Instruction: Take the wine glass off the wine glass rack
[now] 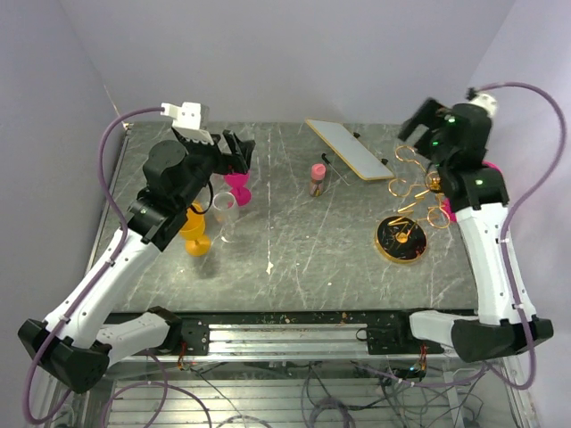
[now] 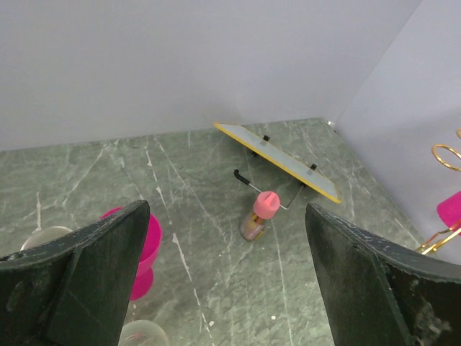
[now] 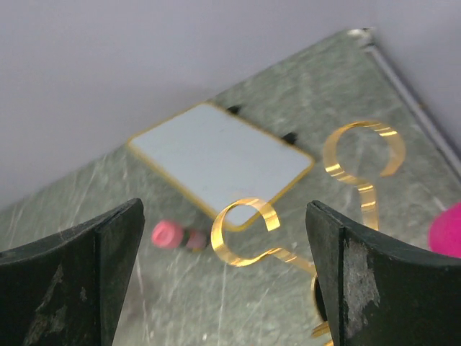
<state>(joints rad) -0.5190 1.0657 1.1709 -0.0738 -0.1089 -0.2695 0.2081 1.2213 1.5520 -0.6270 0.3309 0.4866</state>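
Observation:
The gold wire wine glass rack (image 1: pixel 403 234) stands at the right of the table, its loop arms (image 3: pixel 245 232) curling out from the post. A pink wine glass (image 3: pixel 448 231) hangs on the rack's far right side, mostly hidden behind my right arm in the top view, where only a pink sliver (image 1: pixel 449 212) shows. My right gripper (image 1: pixel 415 120) hovers open above the rack's back loops, with nothing between its fingers (image 3: pixel 223 209) and no contact. My left gripper (image 1: pixel 227 152) is open and empty over the table's left side (image 2: pixel 225 209).
A pink glass (image 1: pixel 237 187), a clear glass (image 1: pixel 223 209) and an orange glass (image 1: pixel 194 234) stand under the left arm. A small pink-capped bottle (image 1: pixel 317 178) stands mid-table. A white yellow-rimmed board (image 1: pixel 350 147) lies at the back. Walls close the back and right.

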